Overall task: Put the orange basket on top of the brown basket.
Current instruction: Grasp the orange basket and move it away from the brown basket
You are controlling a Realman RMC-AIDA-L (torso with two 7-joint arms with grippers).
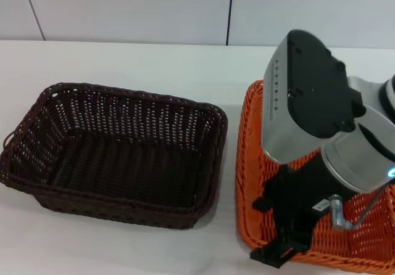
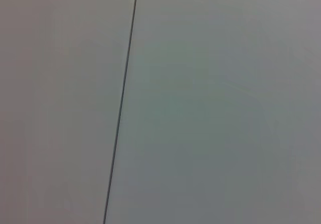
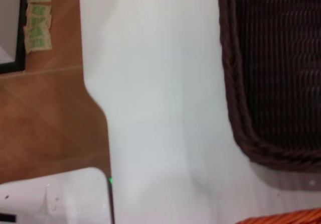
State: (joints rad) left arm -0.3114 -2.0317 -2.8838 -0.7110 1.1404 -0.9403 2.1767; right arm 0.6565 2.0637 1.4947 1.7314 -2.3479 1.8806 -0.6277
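The orange basket (image 1: pixel 253 164) stands on the white table at the right in the head view, and my right arm covers much of it. My right gripper (image 1: pixel 279 251) reaches down at the basket's near left rim. The brown basket (image 1: pixel 123 151) stands empty to its left, a small gap apart. The right wrist view shows a corner of the brown basket (image 3: pixel 276 73) and a sliver of the orange basket's rim (image 3: pixel 286 218). My left gripper is out of view, and the left wrist view shows only a plain wall panel.
The white table (image 1: pixel 154 59) stretches behind both baskets to a grey wall. In the right wrist view the table edge (image 3: pixel 95 103) drops to a brown wooden floor (image 3: pixel 45 123).
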